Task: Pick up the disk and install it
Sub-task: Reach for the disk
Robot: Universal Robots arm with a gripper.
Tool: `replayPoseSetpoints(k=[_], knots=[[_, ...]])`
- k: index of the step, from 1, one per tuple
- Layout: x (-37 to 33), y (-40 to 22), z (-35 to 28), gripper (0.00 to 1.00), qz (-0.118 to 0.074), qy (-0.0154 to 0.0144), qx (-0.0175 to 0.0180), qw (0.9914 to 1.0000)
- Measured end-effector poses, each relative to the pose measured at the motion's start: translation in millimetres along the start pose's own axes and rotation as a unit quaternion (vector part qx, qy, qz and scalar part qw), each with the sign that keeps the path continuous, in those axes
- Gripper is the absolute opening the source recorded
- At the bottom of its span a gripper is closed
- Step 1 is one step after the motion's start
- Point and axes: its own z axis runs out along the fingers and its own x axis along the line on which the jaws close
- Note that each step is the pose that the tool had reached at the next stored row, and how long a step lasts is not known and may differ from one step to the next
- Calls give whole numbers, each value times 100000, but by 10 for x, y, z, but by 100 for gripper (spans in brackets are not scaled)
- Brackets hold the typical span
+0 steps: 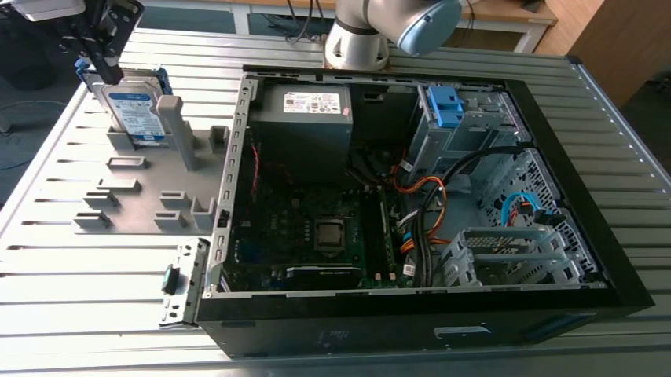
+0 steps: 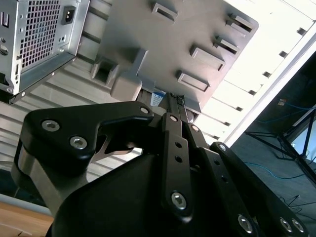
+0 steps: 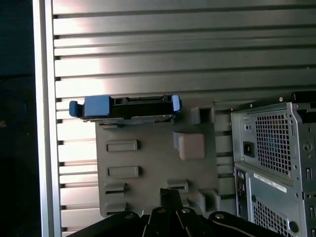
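The disk (image 1: 137, 112), silver with a blue-and-white label and a blue bracket, stands on edge in a slot at the far end of the grey holder plate (image 1: 157, 196), at the exterior view's left. In the first wrist view the disk (image 3: 126, 107) shows edge-on; a corner of its label (image 2: 158, 98) peeks out in the second wrist view. My gripper (image 1: 105, 72) hangs just above the disk's top edge. Its fingertips (image 3: 170, 193) lie pressed together in both wrist views, with nothing between them. I cannot tell whether they touch the disk.
The open black computer case (image 1: 587, 196) lies to the exterior view's right of the holder. Inside are a grey power supply (image 1: 304, 118), a motherboard (image 1: 314, 228), cables and a metal drive cage with a blue latch (image 1: 445, 106). The arm's base (image 1: 362, 39) stands behind the case.
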Motion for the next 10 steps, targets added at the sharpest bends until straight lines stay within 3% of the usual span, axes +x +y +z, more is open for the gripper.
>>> replayPoseSetpoints(k=[6,10], knots=[[91,101,46,11,-19,-73,849,99996],[150,164,77,11,-37,-83,1092,99994]])
